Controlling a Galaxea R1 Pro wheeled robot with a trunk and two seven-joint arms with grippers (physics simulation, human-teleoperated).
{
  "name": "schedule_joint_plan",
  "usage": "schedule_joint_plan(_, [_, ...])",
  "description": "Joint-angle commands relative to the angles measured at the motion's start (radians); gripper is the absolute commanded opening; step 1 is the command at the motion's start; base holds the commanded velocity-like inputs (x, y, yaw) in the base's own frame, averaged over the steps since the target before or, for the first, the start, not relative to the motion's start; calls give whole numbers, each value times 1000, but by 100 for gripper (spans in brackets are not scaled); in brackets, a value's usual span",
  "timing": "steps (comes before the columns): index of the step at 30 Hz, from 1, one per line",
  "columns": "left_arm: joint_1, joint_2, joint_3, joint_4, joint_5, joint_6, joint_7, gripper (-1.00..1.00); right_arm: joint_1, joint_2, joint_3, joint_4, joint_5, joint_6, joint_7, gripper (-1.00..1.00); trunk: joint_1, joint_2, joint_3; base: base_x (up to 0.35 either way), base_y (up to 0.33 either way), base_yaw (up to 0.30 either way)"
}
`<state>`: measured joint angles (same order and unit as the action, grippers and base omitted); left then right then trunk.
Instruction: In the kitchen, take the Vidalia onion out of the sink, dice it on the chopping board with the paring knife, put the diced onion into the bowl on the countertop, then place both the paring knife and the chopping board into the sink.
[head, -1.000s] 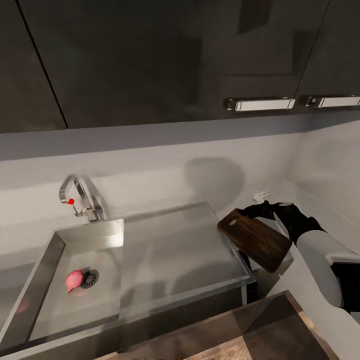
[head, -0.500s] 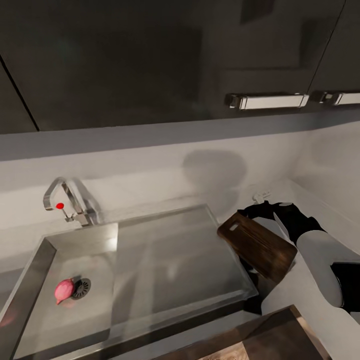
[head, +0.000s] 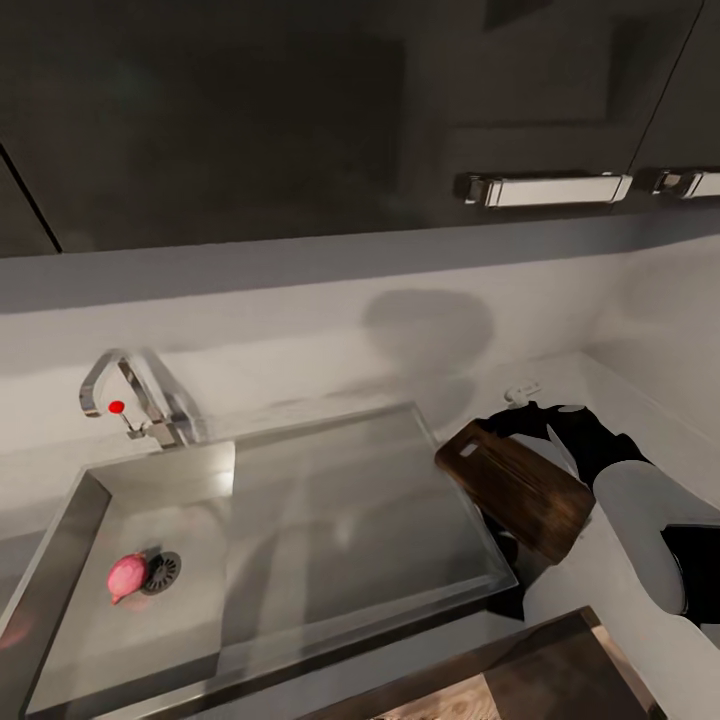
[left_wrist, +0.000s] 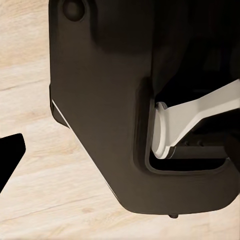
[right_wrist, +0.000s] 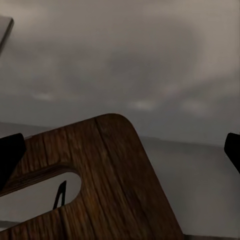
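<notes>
The pinkish Vidalia onion (head: 125, 577) lies whole in the sink (head: 92, 500), touching the round drain. The dark brown chopping board (head: 520, 495) sits tilted just past the sink's right end, handle hole toward the sink. I cannot tell whether it rests on the countertop (head: 572, 600). My right gripper (head: 516, 418) reaches over the board's far handle end. In the right wrist view the board (right_wrist: 115, 175) shows face-on, and that gripper (right_wrist: 121, 152) is open with its tips wide apart. My left gripper's fingertip (left_wrist: 11, 155) hangs over pale wooden floor. The paring knife and the bowl are out of view.
A chrome tap (head: 120, 385) with a red dot stands at the sink's back left. Dark wall cabinets (head: 300, 120) with bar handles hang overhead. A white wall socket (head: 525, 390) sits behind my right gripper. The side wall closes the corner on the right.
The camera has moved, so the tap and onion slid left in the picture and the cabinet handles shifted up and right. My right arm and the board kept nearly the same place.
</notes>
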<state>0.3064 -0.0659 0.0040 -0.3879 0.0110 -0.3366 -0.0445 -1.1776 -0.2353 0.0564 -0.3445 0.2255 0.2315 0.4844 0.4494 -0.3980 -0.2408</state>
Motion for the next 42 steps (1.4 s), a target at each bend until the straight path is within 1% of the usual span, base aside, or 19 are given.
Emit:
schedule_joint_plan(1, [0,0,1,-2,1,-1,-3,100,0,-1,6,-2,2,5,3,100,1,-2,-3,0,0,0])
schedule_joint_plan(5, [0,0,1,-2,1,-1,-3,100,0,-1,5,-2,2,5,5,100,1,-2,-8,0,0,0])
schedule_joint_plan(17, [0,0,1,-2,1,-1,-3,100,0,0,6,-1,2,5,5,100,1,-2,-12,0,0,0])
schedule_joint_plan(35, [0,0,1,-2,1,-1,-4,100,0,1,6,-1,2,5,4,100,1,-2,-33,-1,0,0])
schedule_joint_plan(42, [0,0,1,-2,1,-1,-5,100,0,0,6,-1,2,5,5,100,1,-2,-41,-145,0,0])
